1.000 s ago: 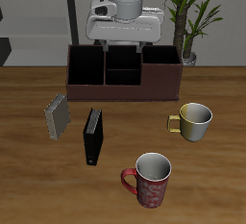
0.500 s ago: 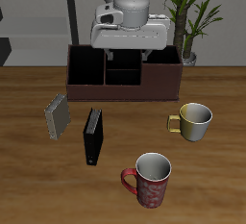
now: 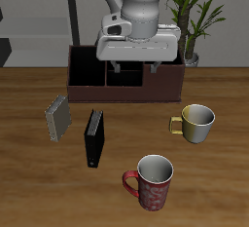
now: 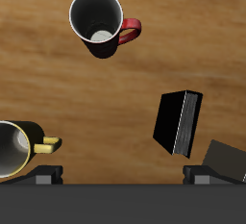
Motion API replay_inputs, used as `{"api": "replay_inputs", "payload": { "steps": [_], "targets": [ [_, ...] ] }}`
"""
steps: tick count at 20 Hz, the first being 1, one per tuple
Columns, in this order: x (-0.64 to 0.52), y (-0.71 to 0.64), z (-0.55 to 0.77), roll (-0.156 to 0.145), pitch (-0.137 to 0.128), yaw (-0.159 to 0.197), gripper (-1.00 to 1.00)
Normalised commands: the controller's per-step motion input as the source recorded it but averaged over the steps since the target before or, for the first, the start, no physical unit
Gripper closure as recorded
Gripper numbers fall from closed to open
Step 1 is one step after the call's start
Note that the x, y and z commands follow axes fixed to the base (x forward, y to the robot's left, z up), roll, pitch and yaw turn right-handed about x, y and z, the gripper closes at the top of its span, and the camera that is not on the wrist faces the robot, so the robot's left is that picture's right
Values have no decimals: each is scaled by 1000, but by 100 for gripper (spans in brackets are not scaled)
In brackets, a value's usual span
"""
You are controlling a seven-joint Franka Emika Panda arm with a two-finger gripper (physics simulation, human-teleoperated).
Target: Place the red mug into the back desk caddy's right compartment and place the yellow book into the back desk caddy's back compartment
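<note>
The red mug [image 3: 151, 182] [image 4: 99, 23] stands upright near the table's front edge, speckled, with a pale inside. The yellow book [image 3: 58, 119] [image 4: 226, 159], thin and grey-tan, stands on edge before the back desk caddy [image 3: 97, 92], beside a black book [image 3: 93, 138] [image 4: 178, 122]. My gripper [image 3: 133, 68] [image 4: 125, 175] hangs open over the caddy with nothing between its fingers, well apart from the mug and the book. It hides part of the caddy's middle sections.
A yellow and white mug [image 3: 196, 122] [image 4: 14, 149] stands farther back than the red mug, in front of the caddy's end. A potted plant [image 3: 195, 17] rises behind the caddy.
My gripper has come forward from behind the caddy to above it, toward the table's front. The mugs, books and caddy have not moved.
</note>
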Motion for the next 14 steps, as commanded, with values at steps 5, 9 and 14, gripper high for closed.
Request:
{"api": "replay_inputs", "payload": {
  "steps": [5,9,14],
  "targets": [
    [208,207,134,2,-36,12,-100],
    [315,315,103,12,-17,19,-100],
    [392,302,33,2,-30,58,-100]
  ]
}}
